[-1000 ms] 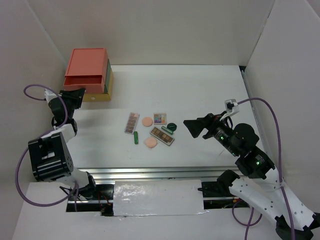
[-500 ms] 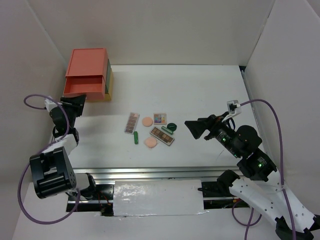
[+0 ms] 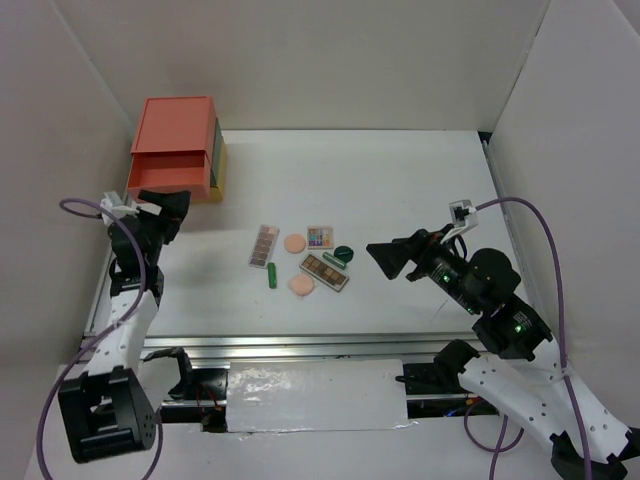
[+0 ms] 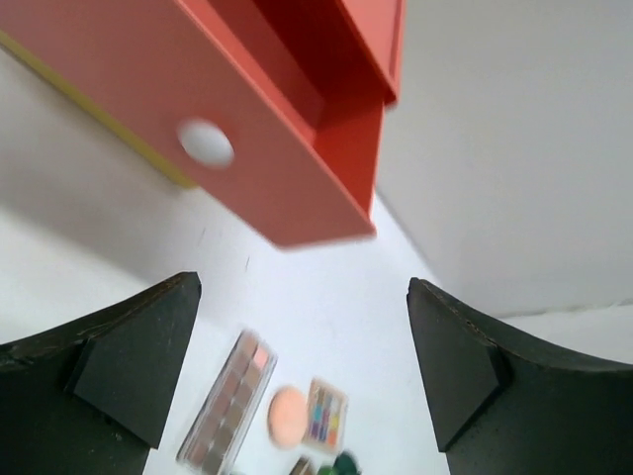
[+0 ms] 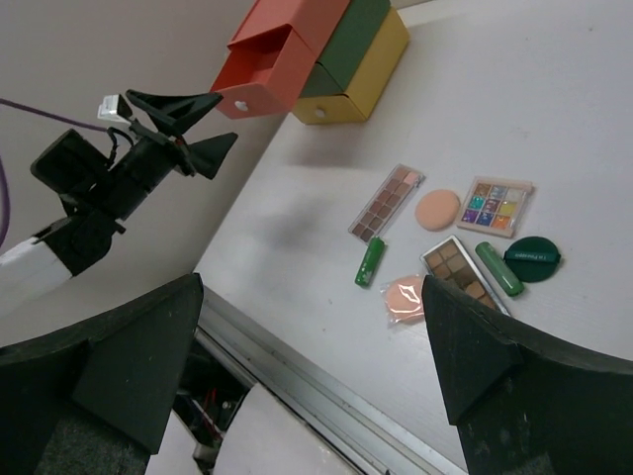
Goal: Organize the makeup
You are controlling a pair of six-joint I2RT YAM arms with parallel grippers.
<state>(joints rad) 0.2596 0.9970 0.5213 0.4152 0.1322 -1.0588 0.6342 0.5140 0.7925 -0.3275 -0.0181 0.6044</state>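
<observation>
I see a stacked drawer box [image 3: 175,150] resting on a white table [image 3: 420,180], which spreads out to the right of the box and in front of it. White walls [image 3: 300,60] rise just behind the box and close on its left. The box's top level is coral, and its drawer [image 4: 247,129] juts out of the front, with a small white knob [image 4: 206,142] on its face. Under it sits a dark green level [image 5: 351,40], and lowest a yellow level [image 5: 368,69] with its own white knob [image 5: 318,114]. Well apart from the box, a metal rail [image 3: 300,345] runs along the table's near edge.
</observation>
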